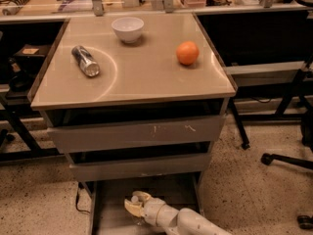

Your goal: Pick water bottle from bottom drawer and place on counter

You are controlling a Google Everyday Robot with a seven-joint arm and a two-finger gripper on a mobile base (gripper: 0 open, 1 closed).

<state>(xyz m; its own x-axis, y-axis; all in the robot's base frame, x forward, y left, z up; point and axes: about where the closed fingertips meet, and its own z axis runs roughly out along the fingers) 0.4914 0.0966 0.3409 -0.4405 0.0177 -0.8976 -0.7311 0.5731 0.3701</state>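
Note:
The bottom drawer (110, 213) is pulled open at the foot of the grey cabinet, its flat floor showing. My gripper (135, 203) reaches into it from the lower right, low over the floor near the middle. A small white cap (134, 199) shows right at the gripper's tip. The rest of the water bottle is hidden by the gripper. The counter (142, 77) is the glossy beige top above, well above the gripper.
On the counter lie a silver can (85, 60) at the left, a white bowl (127, 29) at the back and an orange (188, 53) at the right. Two shallower drawers (137, 134) sit closed above the open one. A chair base (288, 160) stands on the floor at the right.

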